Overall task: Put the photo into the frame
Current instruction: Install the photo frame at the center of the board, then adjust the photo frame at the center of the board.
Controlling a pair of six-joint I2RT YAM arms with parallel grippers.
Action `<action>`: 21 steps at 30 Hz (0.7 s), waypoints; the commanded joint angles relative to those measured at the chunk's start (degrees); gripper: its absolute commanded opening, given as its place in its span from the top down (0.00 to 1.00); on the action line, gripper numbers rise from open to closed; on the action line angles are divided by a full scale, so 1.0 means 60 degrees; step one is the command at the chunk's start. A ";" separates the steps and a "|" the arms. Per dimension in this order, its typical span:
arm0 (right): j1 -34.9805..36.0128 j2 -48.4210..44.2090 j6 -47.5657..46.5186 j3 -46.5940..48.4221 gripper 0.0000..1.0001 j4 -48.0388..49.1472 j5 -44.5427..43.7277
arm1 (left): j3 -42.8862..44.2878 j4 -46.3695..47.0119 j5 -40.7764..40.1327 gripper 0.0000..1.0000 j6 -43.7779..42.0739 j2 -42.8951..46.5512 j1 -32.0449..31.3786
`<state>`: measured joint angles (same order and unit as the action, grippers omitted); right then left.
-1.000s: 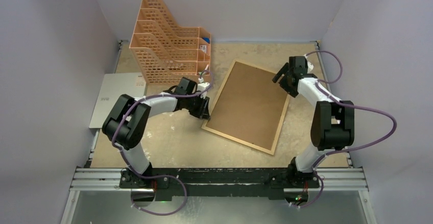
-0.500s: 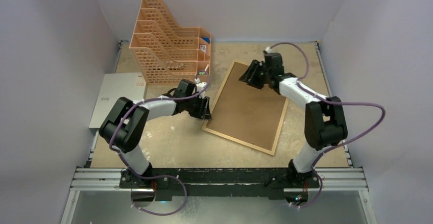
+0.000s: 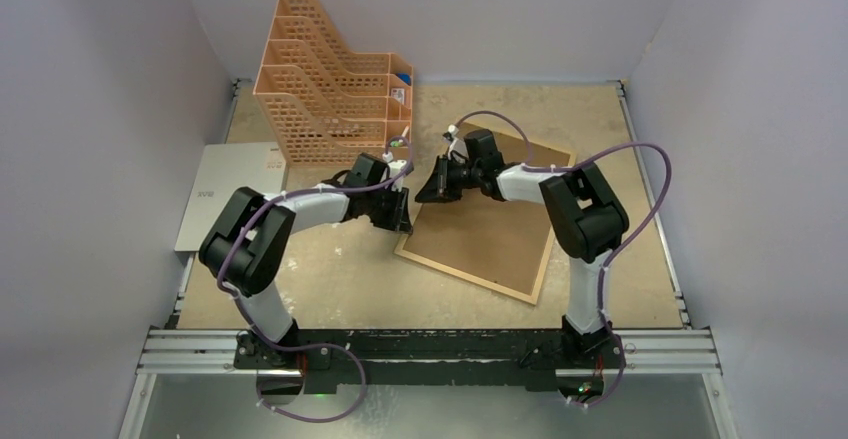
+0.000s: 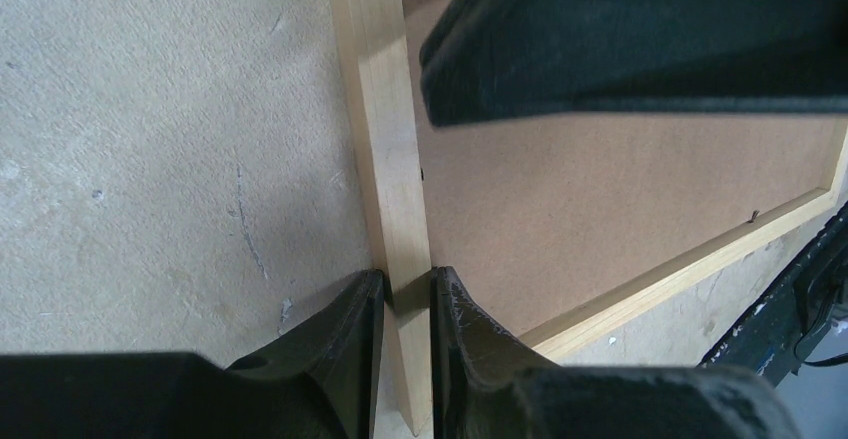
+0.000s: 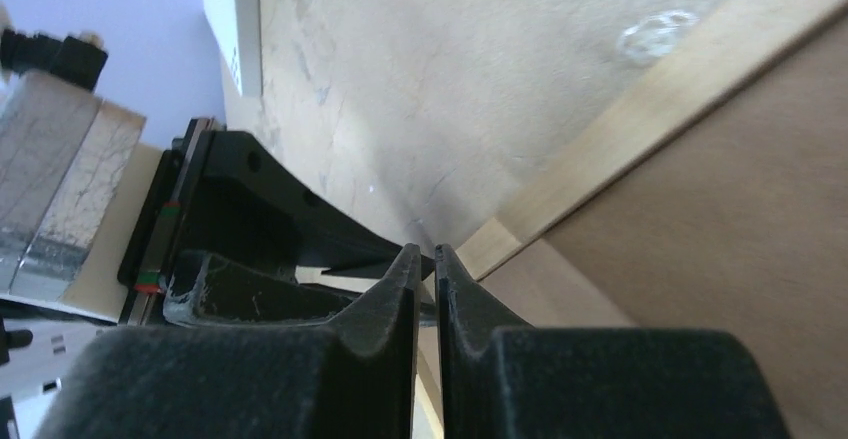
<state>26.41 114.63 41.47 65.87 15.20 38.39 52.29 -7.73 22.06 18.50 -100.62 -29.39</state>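
Note:
The frame [image 3: 465, 274] lies face down right of centre, its light-wood rails around a brown backing board [image 3: 490, 219]. My left gripper [image 3: 402, 221] is at the frame's left rail. In the left wrist view its fingers [image 4: 362, 304] straddle that rail [image 4: 392, 159], and the gripper [image 4: 407, 289] is shut on it. My right gripper [image 3: 422, 195] hovers over the same rail just beyond the left one. In the right wrist view the right gripper [image 5: 425, 259] is shut, and I see nothing between its fingers. The photo is out of view.
An orange lattice file organizer [image 3: 330, 89] stands at the back left, close behind the left arm. A pale grey sheet [image 3: 225, 194] lies at the table's left edge, also seen as a white slab [image 5: 232, 19]. Side walls enclose the table.
The right arm has swung from the frame's far right corner across the backing board to the left rail, and its jaws have closed. The left gripper stays at the rail.

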 commanded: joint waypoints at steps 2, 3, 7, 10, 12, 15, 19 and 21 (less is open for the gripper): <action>0.0202 0.0208 -0.0594 -0.0069 0.90 0.0442 0.1141 | -0.0365 -0.0910 -0.1572 1.00 -0.0390 -0.1196 -0.0215; 0.0233 0.0278 -0.0679 -0.0054 0.91 0.0365 0.1192 | -0.0335 -0.0963 -0.1565 1.00 -0.0422 -0.1236 -0.0211; 0.0300 0.0465 -0.1125 -0.0006 0.96 -0.0250 0.1126 | -0.0234 -0.1085 -0.1552 1.00 -0.0491 -0.1306 -0.0212; 0.0314 0.0523 -0.1381 -0.0048 1.00 -0.0743 0.0883 | -0.0247 -0.1064 -0.1564 1.00 -0.0464 -0.1306 -0.0223; 0.0316 0.0543 -0.1508 -0.0123 1.00 -0.0952 0.0731 | -0.0270 -0.1020 -0.1564 1.00 -0.0426 -0.1329 -0.0215; 0.0314 0.0594 -0.1678 -0.0187 1.00 -0.1173 0.0630 | -0.0320 -0.0961 -0.1581 1.00 -0.0391 -0.1336 -0.0221; 0.0318 0.0670 -0.1735 -0.0269 1.00 -0.1160 0.0618 | -0.0350 -0.0937 -0.1554 1.00 -0.0352 -0.1336 -0.0219; 0.0338 0.0739 -0.1741 -0.0270 1.00 -0.1111 0.0620 | -0.0351 -0.0924 -0.1528 1.00 -0.0332 -0.1336 -0.0227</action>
<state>28.08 118.24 33.56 65.39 11.35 43.31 54.08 -10.20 22.11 18.48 -101.67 -29.39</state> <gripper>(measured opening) 0.004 0.226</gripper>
